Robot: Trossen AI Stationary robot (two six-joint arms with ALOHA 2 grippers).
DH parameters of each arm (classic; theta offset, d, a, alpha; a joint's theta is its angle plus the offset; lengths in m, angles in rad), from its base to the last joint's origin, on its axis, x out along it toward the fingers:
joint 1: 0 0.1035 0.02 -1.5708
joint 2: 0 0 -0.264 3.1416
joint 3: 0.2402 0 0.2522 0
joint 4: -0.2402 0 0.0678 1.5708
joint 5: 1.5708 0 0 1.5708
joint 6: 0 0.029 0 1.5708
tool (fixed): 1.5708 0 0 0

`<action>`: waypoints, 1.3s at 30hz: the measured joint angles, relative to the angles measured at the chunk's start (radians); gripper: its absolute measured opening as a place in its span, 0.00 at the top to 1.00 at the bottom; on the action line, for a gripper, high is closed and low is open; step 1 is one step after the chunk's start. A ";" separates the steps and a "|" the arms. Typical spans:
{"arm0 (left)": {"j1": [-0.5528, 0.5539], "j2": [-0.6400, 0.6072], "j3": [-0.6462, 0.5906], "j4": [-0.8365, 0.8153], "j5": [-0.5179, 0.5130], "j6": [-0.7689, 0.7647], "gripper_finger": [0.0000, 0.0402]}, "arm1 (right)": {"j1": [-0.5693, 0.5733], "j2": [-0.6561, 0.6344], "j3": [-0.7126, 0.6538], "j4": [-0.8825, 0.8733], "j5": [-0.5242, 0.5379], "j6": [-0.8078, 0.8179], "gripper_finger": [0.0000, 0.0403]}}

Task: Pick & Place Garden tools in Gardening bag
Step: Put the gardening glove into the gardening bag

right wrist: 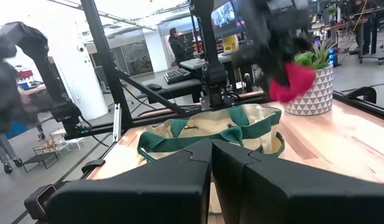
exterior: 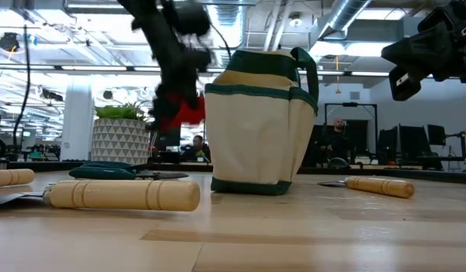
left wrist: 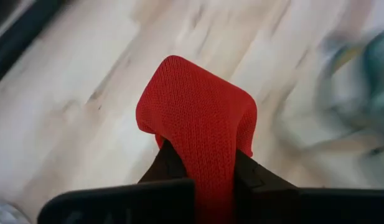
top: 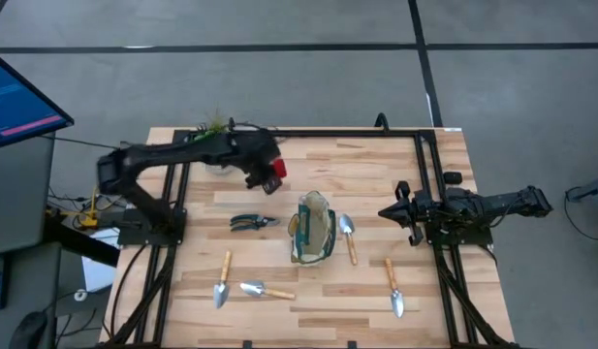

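Note:
My left gripper [top: 269, 176] is shut on a red knitted cloth item [left wrist: 198, 134], held in the air left of the olive-and-beige gardening bag [top: 313, 228]; it also shows in the low view [exterior: 183, 113]. The bag stands upright on its base at the table's middle. Dark-handled pruning shears [top: 250, 222] lie flat left of the bag. Wooden-handled trowels lie flat beside the bag [top: 348, 236], near the front left [top: 222, 281] [top: 263, 289], and at the front right [top: 393, 288]. My right gripper [top: 388, 210] is shut and empty at the right, pointing at the bag. My left gripper pinches the red cloth [left wrist: 207, 180] between its two fingers [left wrist: 163, 165]. The cloth's folded, rounded end [left wrist: 195, 93] sticks out past the fingertips. It is lifted clear of the table.
A green plant in a whitish patterned pot [exterior: 121, 140] stands at the far left of the table, behind my left arm. Black frame rails [top: 429, 174] run along the table's sides and far edge. Bare wood lies at the front middle.

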 joint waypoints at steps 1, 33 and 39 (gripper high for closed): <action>-0.011 -0.043 0.000 0.013 -0.010 -0.063 0.97 | 0.000 0.000 0.000 0.000 0.000 0.000 0.99; -0.574 -0.009 0.002 0.703 -0.732 -0.806 0.98 | 0.000 0.000 0.000 0.000 0.000 0.000 0.99; -0.591 0.066 0.002 0.842 -0.729 -0.823 0.98 | 0.000 0.000 0.000 -0.001 0.000 0.000 0.99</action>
